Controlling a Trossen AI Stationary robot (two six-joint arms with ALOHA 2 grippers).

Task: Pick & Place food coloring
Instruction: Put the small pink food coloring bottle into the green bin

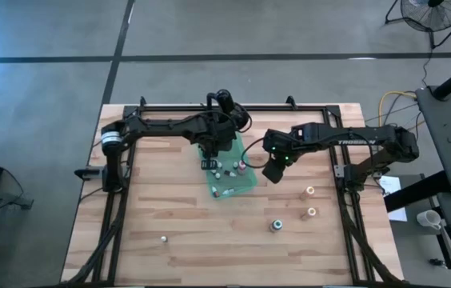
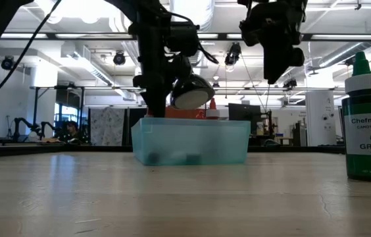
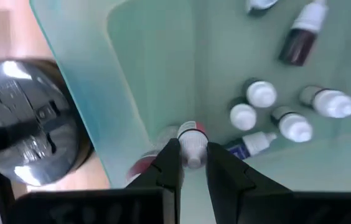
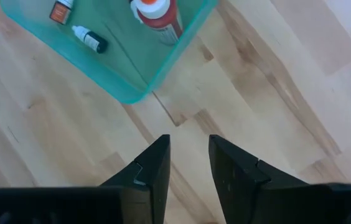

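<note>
Bottle (image 3: 191, 138) in left gripper (image 3: 192, 163)

Overhead, table-level and two close wrist cameras share the tray (image 1: 229, 178).

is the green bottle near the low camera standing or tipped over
Standing: the green bottle sits upright on the table, cap pointing up, label reading level.
</note>
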